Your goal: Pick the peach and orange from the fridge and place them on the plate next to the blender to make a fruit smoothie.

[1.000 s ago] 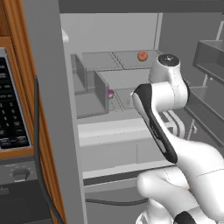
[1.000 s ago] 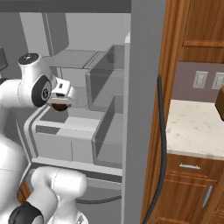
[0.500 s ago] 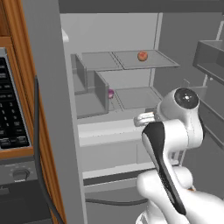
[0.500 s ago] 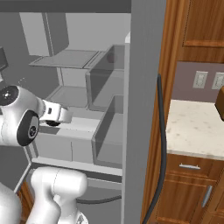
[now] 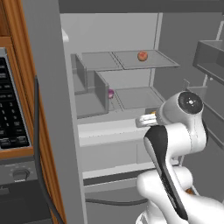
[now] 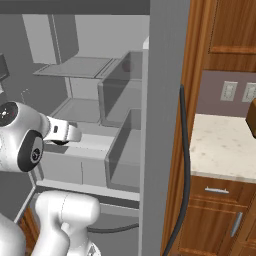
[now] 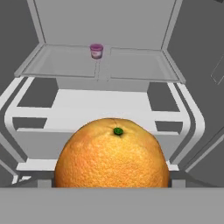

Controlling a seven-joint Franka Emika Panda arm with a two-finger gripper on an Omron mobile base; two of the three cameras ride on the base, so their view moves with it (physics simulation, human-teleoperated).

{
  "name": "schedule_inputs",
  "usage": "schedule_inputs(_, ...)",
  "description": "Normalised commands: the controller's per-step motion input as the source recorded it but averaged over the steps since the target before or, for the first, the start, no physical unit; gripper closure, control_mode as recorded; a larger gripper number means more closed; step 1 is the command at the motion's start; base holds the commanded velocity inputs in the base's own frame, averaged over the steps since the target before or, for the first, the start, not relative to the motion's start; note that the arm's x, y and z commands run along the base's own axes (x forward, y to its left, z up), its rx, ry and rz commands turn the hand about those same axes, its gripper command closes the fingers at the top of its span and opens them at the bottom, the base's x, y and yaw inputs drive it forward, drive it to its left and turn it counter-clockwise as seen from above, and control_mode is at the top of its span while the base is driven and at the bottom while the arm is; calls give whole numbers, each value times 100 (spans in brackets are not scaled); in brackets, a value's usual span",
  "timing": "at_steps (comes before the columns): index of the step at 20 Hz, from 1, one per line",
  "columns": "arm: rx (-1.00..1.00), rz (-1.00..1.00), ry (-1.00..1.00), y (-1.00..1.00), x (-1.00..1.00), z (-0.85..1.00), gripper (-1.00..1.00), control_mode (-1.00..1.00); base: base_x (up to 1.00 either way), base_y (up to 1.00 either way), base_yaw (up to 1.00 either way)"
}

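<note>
The white arm bends up in front of the open fridge (image 5: 131,131). Its big round joint sits high, and the hand points sideways toward the low part of the fridge. The end effector (image 6: 64,142) is at the tip of the hand, just in front of the pale drawer front.

The end effector holds the orange (image 7: 112,153). In the hand view the orange is big and round, with bumpy skin and a small green dot on top. It sits right at the bottom of that view, between the finger tips. In the left base view a bit of orange colour peeks out at the end of the hand.

The peach (image 5: 142,56) rests on the top shelf (image 5: 131,61) of the fridge, well apart from the hand. It is small, round and pinkish-red. The shelves are flat and grey, with see-through grey bins beside them.

A small pink-purple cup (image 7: 96,50) stands on the middle shelf, far back.

To the right of the fridge is a pale speckled countertop (image 6: 225,150) on brown wooden cabinets. To the left is a dark microwave (image 5: 11,113) with buttons.
</note>
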Motion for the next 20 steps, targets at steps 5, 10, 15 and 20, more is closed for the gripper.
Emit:
schedule_inputs(5, 0, 0, 0, 0, 0, 0, 100, 100, -46, -10, 0)
schedule_inputs(10, 0, 0, 0, 0, 0, 0, 100, 100, -56, -3, 1)
schedule_inputs(15, 0, 0, 0, 0, 0, 0, 100, 100, -53, -2, 3)
schedule_inputs(20, 0, 0, 0, 0, 0, 0, 100, 100, -52, -8, 6)
